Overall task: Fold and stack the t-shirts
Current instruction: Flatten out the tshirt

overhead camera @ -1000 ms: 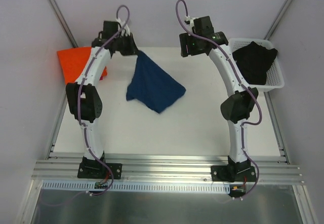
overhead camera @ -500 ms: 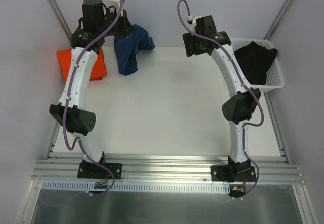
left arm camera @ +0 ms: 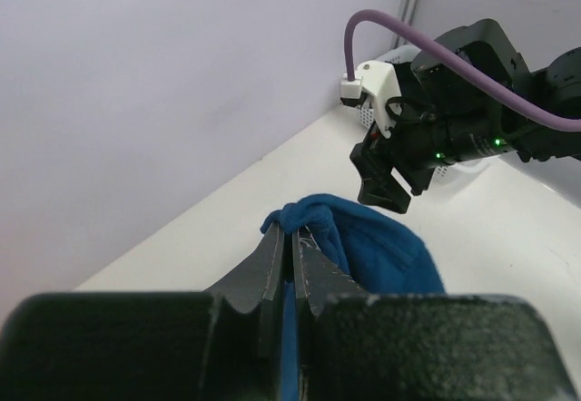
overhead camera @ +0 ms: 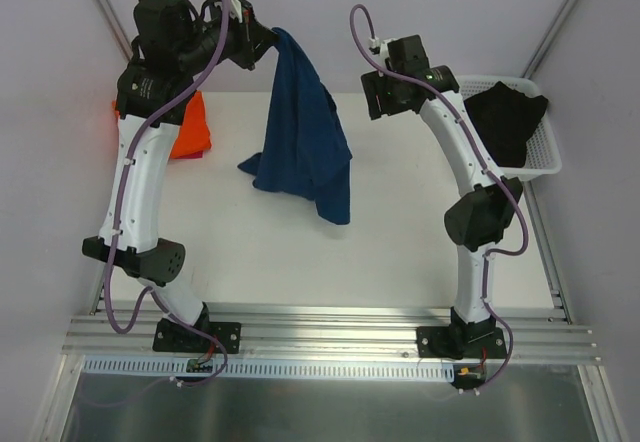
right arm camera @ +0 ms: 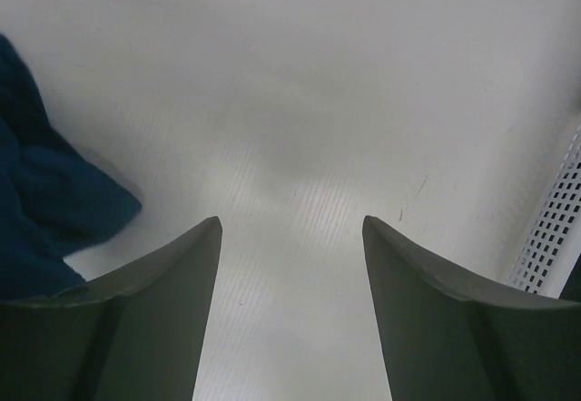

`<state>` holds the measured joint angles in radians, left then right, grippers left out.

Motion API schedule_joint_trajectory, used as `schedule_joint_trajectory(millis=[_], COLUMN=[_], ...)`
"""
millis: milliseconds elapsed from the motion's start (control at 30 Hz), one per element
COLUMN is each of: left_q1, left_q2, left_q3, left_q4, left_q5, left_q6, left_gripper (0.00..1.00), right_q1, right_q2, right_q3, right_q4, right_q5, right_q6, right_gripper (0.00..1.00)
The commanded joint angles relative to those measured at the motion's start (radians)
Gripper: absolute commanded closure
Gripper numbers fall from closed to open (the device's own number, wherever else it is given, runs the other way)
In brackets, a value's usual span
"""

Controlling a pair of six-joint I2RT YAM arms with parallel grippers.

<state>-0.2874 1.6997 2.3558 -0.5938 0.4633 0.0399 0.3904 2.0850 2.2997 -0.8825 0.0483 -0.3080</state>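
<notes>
One navy t-shirt hangs from my left gripper, pinched shut on its edge above the far table; my right gripper stands agape and empty. Best practice: catch the opposite corner, spread flat, then fold beside the orange t-shirt.

The blue shirt hanging from the left end effector is plain dark navy. Below that end effector lies a bright orange shirt. The tabletop is white. Beside the right end effector, a white perforated basket holds black cloth. The arms are white with black joints and purple cables.
</notes>
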Motion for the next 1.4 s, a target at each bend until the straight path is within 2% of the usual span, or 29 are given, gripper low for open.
schedule_joint_trajectory(millis=[0, 267, 433, 600, 867, 1000, 1100, 1267, 1367], left_q1=[-0.001, -0.001, 0.001, 0.014, 0.014, 0.007, 0.007, 0.002, -0.053], left_q2=[-0.044, -0.052, -0.041, -0.023, -0.09, -0.092, -0.051, 0.106, 0.179], left_q3=[0.031, 0.014, -0.009, -0.003, -0.058, -0.073, -0.082, -0.047, 0.008], left_q4=[0.06, 0.06, 0.06, 0.061, 0.063, 0.071, 0.074, 0.074, 0.072], left_q5=[-0.018, -0.052, -0.084, -0.061, 0.004, 0.046, 0.018, 0.109, 0.123], left_q6=[0.061, 0.087, 0.126, 0.106, 0.088, 0.008, -0.018, -0.037, -0.026], left_gripper=[1.0, 1.0, 1.0, 1.0, 1.0, 1.0, 1.0, 1.0, 1.0], right_q1=[0.011, 0.042, 0.073, 0.082, 0.077, 0.074, 0.067, -0.025, -0.071], right_q2=[-0.078, -0.135, -0.299, -0.364, -0.244, -0.151, -0.138, -0.161, -0.199], right_q3=[0.007, -0.042, -0.233, -0.293, -0.135, -0.02, -0.009, -0.013, -0.037], right_q4=[-0.007, -0.032, -0.019, 0.002, 0.019, 0.014, 0.01, 0.013, 0.016], right_q5=[-0.017, -0.169, -0.273, -0.335, -0.321, -0.268, -0.171, -0.113, -0.062], right_q6=[-0.02, 0.038, 0.079, 0.109, 0.125, 0.138, 0.116, 0.11, 0.099], right_gripper=[0.32, 0.31, 0.3, 0.3, 0.29, 0.29, 0.29, 0.29, 0.29])
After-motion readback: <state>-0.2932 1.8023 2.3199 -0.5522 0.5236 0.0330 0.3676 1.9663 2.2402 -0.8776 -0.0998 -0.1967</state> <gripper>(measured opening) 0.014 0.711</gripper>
